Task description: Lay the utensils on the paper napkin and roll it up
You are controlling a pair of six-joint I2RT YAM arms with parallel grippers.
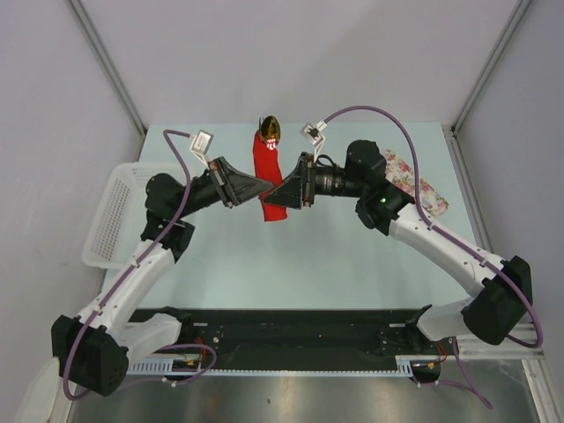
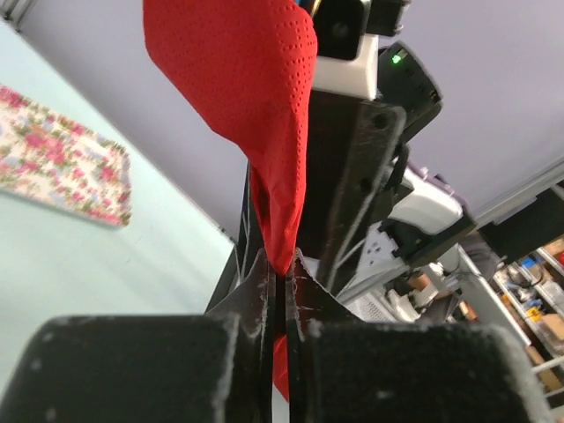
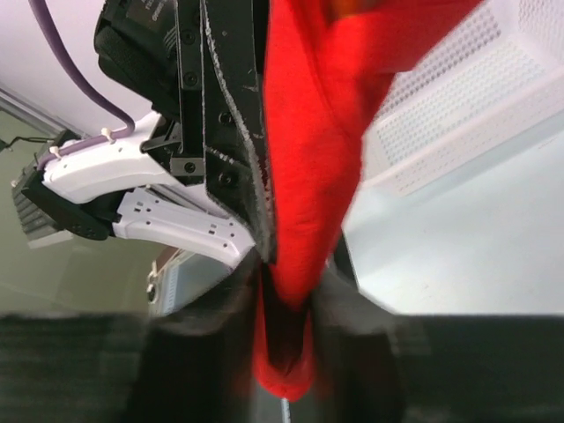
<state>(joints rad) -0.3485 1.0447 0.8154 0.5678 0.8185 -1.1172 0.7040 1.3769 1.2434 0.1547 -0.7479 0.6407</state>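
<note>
Pale teal counter (image 1: 335, 264) under grey walls; white basket (image 1: 110, 220) at left edge, floral cloth (image 1: 414, 181) at right.

Top view: paper napkin (image 1: 264, 159) rolled into a slim red tube, long axis far-to-near, near end tilted slightly right. Gold spoon (image 1: 270, 129) bowl poking from far end; fork not made out. Left hand (image 1: 267, 186) and right hand (image 1: 267, 200) nose to nose on the tube's near half, one from each side, equally close.

Left wrist: clenched on a fold of red paper, pinched right at the fingertips; rest of tube rising ahead, opposite hand's finger just beside.

Right wrist: red tube between the fingers, lower end hanging past them; blurred, but loosening.

Judged: roll formed. Next move hinging on which hand carries the tube away, probably the left.
</note>
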